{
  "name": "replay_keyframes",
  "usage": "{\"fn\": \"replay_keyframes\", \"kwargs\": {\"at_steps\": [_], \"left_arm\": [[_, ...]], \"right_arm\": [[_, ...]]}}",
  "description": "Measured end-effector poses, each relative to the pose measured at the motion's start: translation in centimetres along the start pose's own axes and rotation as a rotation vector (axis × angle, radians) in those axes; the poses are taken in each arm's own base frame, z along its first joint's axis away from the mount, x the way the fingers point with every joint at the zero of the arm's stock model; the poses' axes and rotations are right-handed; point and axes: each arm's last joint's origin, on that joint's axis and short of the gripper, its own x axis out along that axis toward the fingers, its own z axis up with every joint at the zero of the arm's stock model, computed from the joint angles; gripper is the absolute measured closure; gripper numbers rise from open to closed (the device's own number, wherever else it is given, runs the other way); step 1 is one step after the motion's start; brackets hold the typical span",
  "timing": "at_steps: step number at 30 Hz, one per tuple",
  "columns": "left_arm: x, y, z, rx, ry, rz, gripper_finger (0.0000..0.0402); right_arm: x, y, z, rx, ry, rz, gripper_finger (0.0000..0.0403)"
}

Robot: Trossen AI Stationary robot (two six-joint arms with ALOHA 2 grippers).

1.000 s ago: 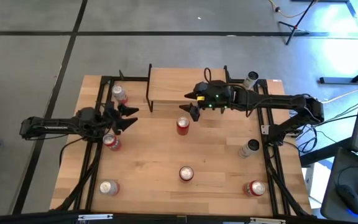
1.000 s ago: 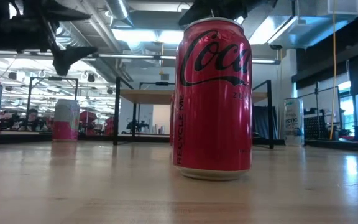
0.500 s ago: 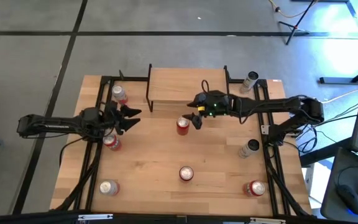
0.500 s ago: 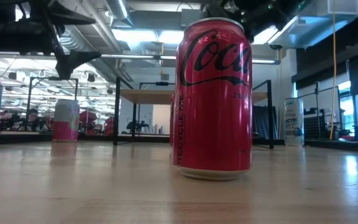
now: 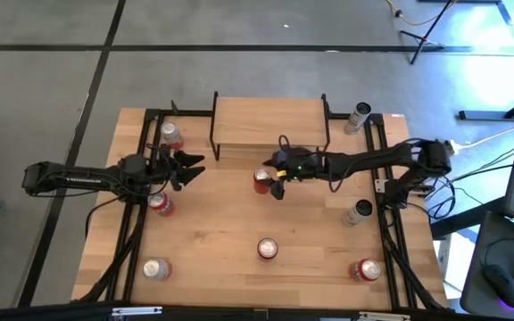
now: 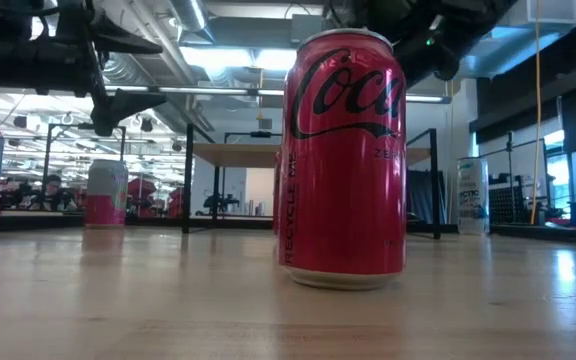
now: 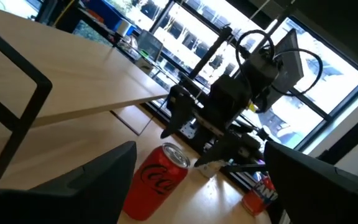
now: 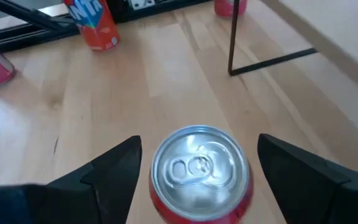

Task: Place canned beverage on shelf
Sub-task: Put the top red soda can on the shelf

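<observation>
right gripper (image 5: 273,179): fingers spread wide, nothing in them yet; it sits right over the red can, one finger (image 8: 107,171) on each side of it with a clear gap both ways in the right wrist view

red can (image 5: 262,180): upright on the tabletop (image 5: 310,232) just in front of the shelf, nearer its middle than its ends; silver lid and pull tab face up

grip spot: I'd take it on the curved side wall around mid height, fingers opposite each other, not up on the lid rim where they could skid off

how it handles: thin aluminium, smooth and a bit slippery; stiff enough if it's full, but can't tell full or empty from here, and an empty one dents easily and tips at a nudge, so a firm but not crushing squeeze is my guess

shelf (image 5: 270,122): plank top looks bare, black legs at both ends, so the can has to go up and over the front edge

left gripper (image 5: 186,166): well off to the left of the shelf, hovering above the table, fingers apart and holding nothing, looks like it's just waiting

other cans: a bunch scattered about the tabletop, all well apart from the red can, none crowding the grab
</observation>
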Motion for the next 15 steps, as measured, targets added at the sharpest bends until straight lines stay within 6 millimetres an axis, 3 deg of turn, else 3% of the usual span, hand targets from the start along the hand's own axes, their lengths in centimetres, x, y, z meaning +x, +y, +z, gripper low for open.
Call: {"fn": "replay_keyframes", "kwargs": {"at_steps": [15], "left_arm": [[0.0, 0.1, 0.1, 0.000, -0.021, 0.024, 0.0054]], "right_arm": [[2.2, -0.1, -1.2, -0.028, 0.006, 0.020, 0.0093]]}}
